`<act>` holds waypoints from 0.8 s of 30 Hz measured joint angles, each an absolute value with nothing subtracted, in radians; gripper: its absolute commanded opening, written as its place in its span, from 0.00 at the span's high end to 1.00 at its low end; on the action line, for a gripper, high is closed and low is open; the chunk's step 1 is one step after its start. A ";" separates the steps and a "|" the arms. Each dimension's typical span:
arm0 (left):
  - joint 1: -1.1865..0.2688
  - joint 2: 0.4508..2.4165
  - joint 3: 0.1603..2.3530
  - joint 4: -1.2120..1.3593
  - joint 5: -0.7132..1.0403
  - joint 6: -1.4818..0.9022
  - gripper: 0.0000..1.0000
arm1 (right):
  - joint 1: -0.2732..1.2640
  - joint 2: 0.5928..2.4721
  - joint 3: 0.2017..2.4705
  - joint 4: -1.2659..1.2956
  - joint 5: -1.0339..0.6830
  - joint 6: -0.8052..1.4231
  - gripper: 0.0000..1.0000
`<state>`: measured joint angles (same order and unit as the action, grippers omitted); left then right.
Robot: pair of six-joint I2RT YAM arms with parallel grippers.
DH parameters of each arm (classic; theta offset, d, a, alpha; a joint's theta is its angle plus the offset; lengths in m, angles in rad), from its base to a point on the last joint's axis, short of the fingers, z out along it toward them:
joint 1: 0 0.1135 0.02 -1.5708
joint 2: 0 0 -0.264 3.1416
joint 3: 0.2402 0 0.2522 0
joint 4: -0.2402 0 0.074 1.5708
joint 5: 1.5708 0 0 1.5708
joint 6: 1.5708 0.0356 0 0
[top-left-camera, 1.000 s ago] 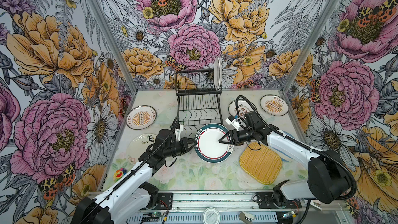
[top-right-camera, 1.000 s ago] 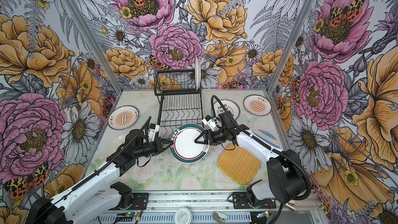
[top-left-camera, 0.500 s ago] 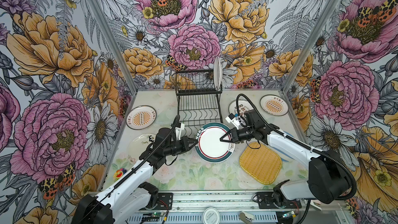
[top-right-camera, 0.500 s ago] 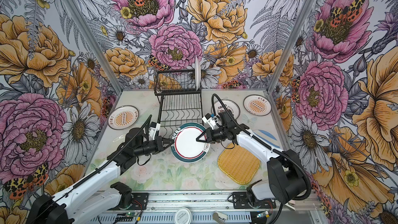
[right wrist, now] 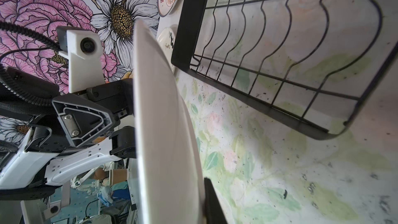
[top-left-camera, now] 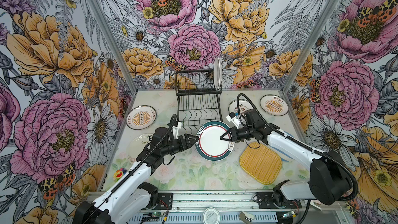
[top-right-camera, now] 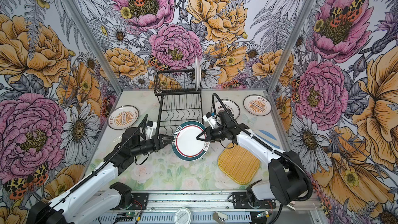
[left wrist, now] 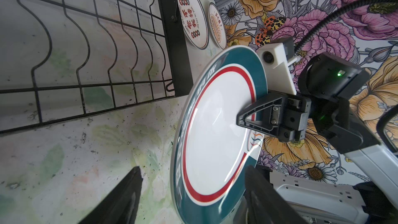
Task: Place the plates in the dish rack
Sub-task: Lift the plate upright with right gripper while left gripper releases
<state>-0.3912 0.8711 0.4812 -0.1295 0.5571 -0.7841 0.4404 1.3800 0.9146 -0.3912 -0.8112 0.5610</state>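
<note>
A white plate with a teal rim and red ring (top-left-camera: pixel 213 143) (top-right-camera: pixel 189 142) hangs tilted above the table, just in front of the black dish rack (top-left-camera: pixel 200 108) (top-right-camera: pixel 181 108). My right gripper (top-left-camera: pixel 221 138) (top-right-camera: pixel 198 138) (right wrist: pixel 193 182) is shut on its right rim. On the opposite side my left gripper (top-left-camera: pixel 195 140) (top-right-camera: pixel 171 141) (left wrist: pixel 191 169) stands open, its fingers on either side of the rim (left wrist: pixel 215 136) without touching. One white plate (top-left-camera: pixel 218 73) stands upright in the rack's upper tier.
Other plates lie flat: a sunburst plate (top-left-camera: pixel 141 117) and a pale plate (top-left-camera: pixel 140 143) on the left, a lettered plate (top-left-camera: pixel 239 106) and a sunburst plate (top-left-camera: pixel 274 105) at the right back, and a blue-striped plate beside a yellow woven mat. A small lid (top-left-camera: pixel 211 215) sits on the front rail.
The right gripper has shut on the teal-rimmed plate's right rim. The left gripper, which was shut on the left rim, has now opened. The plate has barely moved.
</note>
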 measured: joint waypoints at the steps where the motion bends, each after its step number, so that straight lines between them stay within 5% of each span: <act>1: -0.384 0.862 0.485 -0.143 0.554 -0.782 0.15 | 0.445 1.373 0.927 -0.402 -0.778 0.562 1.00; 14: -0.342 0.830 0.511 -0.285 0.438 -0.720 0.10 | 0.646 1.359 1.409 -0.741 -0.038 0.558 1.00; 24: -0.343 0.873 0.524 -0.297 0.377 -0.698 0.09 | 0.793 1.645 1.944 -0.873 0.508 0.482 1.00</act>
